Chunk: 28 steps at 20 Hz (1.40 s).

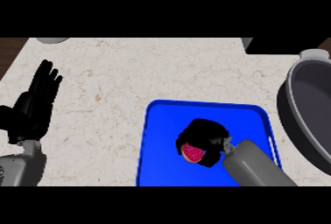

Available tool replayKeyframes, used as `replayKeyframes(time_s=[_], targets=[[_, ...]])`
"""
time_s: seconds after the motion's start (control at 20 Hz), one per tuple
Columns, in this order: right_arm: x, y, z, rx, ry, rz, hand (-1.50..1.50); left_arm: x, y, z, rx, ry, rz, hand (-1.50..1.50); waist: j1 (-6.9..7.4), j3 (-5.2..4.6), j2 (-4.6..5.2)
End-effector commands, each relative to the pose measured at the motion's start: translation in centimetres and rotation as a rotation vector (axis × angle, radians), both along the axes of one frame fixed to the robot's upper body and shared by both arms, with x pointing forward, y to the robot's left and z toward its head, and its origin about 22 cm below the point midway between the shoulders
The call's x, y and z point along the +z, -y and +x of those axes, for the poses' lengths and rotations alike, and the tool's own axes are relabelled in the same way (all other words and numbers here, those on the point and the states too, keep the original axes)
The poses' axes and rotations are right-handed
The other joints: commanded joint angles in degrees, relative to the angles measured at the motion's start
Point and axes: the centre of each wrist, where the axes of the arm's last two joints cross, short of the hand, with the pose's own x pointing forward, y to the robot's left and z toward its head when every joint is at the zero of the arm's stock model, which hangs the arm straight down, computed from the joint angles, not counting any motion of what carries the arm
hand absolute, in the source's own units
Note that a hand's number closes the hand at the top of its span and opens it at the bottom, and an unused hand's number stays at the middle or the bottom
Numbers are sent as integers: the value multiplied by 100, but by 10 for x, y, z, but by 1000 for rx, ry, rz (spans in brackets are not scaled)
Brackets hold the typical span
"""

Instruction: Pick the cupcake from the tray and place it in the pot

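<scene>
Right hand [205, 133] sits over the middle of the blue tray [161, 148], lower centre of the frame, fingers curled down around the cupcake [192, 152]. Only a pink-red patch of the cupcake shows at the hand's lower left edge; the rest is hidden under the black fingers. Cannot tell whether the cupcake is lifted or touching the tray floor. Grey right forearm enters from the lower right. Pot [307, 109], dark grey with a lighter rim, is at the right edge of the frame, just beside the tray's right rim. Left hand [35, 103] rests at the left edge, fingers straight and pointing up, holding nothing. Everything stands on a beige marbled counter [129, 70].
</scene>
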Motion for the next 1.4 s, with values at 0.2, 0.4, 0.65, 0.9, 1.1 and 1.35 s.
replayKeyframes(time_s=[0.2,0.4,0.65,0.9,1.1,1.35], targets=[[-24,9,11,49,-1,11,150,16,4,-3,-10,8,5,0,7,0,3],[-18,6,-2,54,21,10,150,1,5,0,-3,-4,-1,0,-15,-1,0],[-18,15,-39,-413,39,9,150,-1,-8,-13,58,-19,0,0,-305,-13,-98],[-4,12,-83,-727,76,59,150,1,-6,-9,59,-22,-6,0,-429,-15,-100],[48,17,-100,-899,219,330,150,4,-15,-9,70,-27,15,0,-382,-5,-99],[95,33,-136,-1093,449,510,150,8,-9,-8,60,-19,-2,0,-313,-2,-87]])
